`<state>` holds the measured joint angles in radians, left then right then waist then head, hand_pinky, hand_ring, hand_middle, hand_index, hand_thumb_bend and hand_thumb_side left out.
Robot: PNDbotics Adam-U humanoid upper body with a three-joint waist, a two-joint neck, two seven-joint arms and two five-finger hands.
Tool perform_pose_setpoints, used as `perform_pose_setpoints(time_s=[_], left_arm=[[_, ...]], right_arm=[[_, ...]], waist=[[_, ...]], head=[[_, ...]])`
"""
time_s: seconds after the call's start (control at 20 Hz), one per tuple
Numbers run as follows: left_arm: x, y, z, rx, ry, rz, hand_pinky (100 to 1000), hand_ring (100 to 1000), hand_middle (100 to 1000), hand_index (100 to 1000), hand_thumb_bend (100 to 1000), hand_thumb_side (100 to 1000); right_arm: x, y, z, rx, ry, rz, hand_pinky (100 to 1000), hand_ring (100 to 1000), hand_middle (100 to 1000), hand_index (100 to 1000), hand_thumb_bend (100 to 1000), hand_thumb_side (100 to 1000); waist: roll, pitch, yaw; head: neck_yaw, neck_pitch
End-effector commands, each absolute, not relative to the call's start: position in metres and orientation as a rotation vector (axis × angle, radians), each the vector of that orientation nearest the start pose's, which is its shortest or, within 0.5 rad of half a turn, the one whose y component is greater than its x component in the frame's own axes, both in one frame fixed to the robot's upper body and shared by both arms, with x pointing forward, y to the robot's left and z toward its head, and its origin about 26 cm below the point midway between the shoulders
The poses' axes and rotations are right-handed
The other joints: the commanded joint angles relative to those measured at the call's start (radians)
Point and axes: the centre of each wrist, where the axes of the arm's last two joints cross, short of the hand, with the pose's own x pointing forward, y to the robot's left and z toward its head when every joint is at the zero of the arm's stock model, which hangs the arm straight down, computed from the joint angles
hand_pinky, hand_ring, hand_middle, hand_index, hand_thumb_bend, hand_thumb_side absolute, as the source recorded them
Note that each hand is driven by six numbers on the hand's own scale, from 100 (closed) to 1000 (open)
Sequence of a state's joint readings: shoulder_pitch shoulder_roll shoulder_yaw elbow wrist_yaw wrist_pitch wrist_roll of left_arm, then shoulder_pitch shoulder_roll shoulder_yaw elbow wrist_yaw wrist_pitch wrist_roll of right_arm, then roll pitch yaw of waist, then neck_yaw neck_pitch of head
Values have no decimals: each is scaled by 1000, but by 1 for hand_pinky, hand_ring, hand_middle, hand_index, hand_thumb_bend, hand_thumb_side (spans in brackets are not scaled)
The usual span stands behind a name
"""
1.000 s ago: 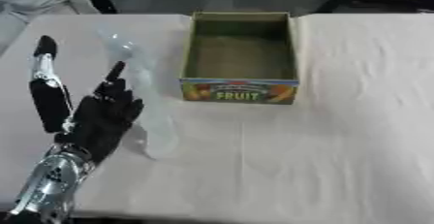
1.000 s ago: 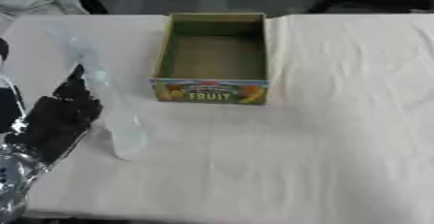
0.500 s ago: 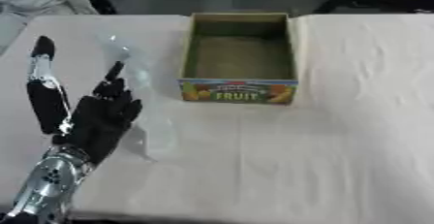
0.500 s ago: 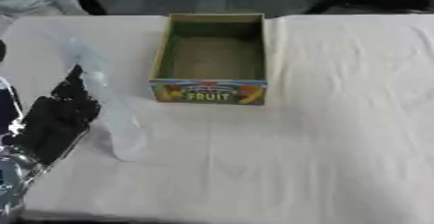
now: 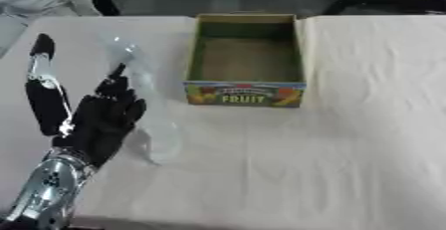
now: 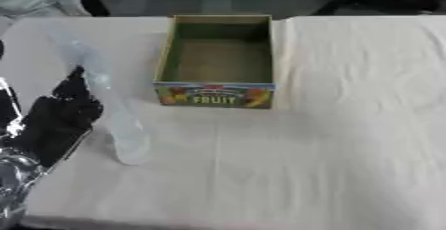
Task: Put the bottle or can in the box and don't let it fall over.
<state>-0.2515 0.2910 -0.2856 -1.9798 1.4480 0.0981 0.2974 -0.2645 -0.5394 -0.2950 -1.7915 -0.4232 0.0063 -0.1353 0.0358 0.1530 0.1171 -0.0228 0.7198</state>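
clear, tall, thin-walled plastic bottle (image 5: pixel 144 105) stands on the white-clothed bench (image 5: pixel 348 139), left of the open cardboard fruit box (image 5: pixel 247 59). black left hand (image 5: pixel 97 124) beside it, fingers mostly curled, holding nothing. bottle looks empty: light, tippy, crushable, slick. grip mid-body.

You've got a clear plastic bottle (image 5: pixel 144 107), see-through, standing on its base at near left w/ its top tilted away to the far left. To its right, toward centre and farther back, sits the box (image 5: pixel 247 59): open-top cardboard tray, green inside, empty, fruit pics and "FRUIT" on the near wall. Bottle & box are apart.
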Motion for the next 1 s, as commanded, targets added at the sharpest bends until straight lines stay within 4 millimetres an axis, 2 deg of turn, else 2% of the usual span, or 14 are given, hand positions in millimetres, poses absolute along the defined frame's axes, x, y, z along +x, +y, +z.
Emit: perform_pose_setpoints(time_s=[0.05, 1.0], left_arm=[[287, 195, 167, -1255, -1358, 389, 100, 108, 229, 1000, 562, 739], [286, 199, 163, -1217, -1370, 425, 100, 100, 225, 1000, 555, 744]], right_arm=[[303, -391, 219, -263, -2183, -106, 806, 898, 1000, 967, 100, 701], [302, -391, 219, -263, -2184, -106, 806, 898, 1000, 967, 100, 701]], waist=[[-1, -19, 1], [0, -21, 5]], head=[[-2, 1], [-10, 0]])
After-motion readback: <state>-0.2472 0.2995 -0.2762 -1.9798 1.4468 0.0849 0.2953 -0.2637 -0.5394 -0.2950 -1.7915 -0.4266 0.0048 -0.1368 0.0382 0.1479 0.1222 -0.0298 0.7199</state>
